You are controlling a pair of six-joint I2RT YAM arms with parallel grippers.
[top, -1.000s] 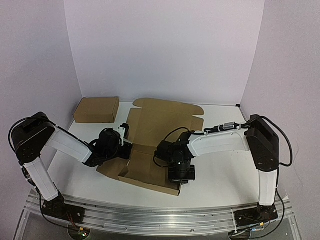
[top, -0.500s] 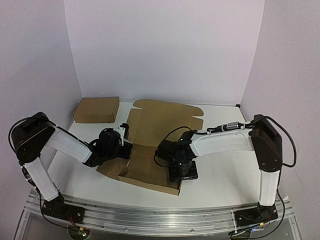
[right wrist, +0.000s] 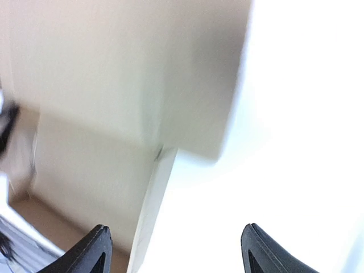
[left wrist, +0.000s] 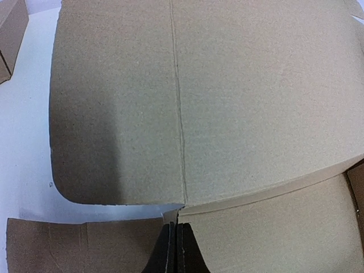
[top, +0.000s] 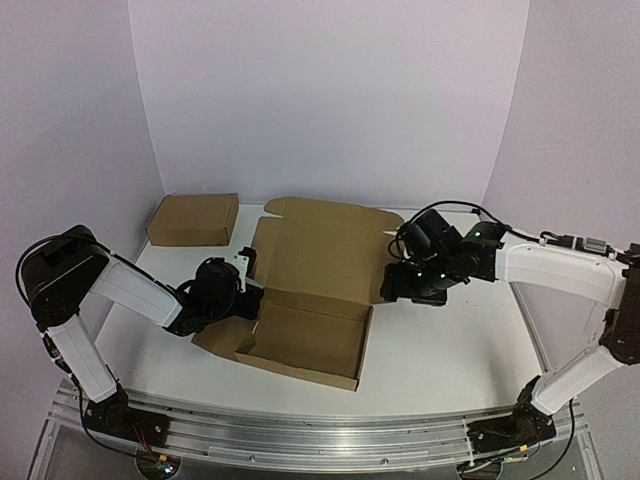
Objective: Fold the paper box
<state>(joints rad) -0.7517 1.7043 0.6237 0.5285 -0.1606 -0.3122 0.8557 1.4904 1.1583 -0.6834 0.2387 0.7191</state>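
Note:
The paper box (top: 325, 250) lies in the middle of the table as a brown die-cut sheet. Its near half is folded up into a shallow tray (top: 310, 340), and the lid panel lies flat behind it. My left gripper (top: 250, 300) sits at the tray's left wall, shut on a thin cardboard edge (left wrist: 173, 219), with the fingertips (left wrist: 168, 253) pressed together. My right gripper (top: 398, 288) hangs open above the table beside the lid's right edge, holding nothing. In the blurred right wrist view, the box's right wall (right wrist: 151, 210) shows between the spread fingers (right wrist: 96, 250).
A smaller plain brown box (top: 193, 218) stands at the back left, also seen at the top left corner (left wrist: 11, 34) of the left wrist view. White walls close in the table on three sides. The white table (top: 450, 340) shows to the right of the tray.
My right gripper opened, let go of the tray's right wall, and swung up and back to the right, beside the lid. The left arm has not moved.

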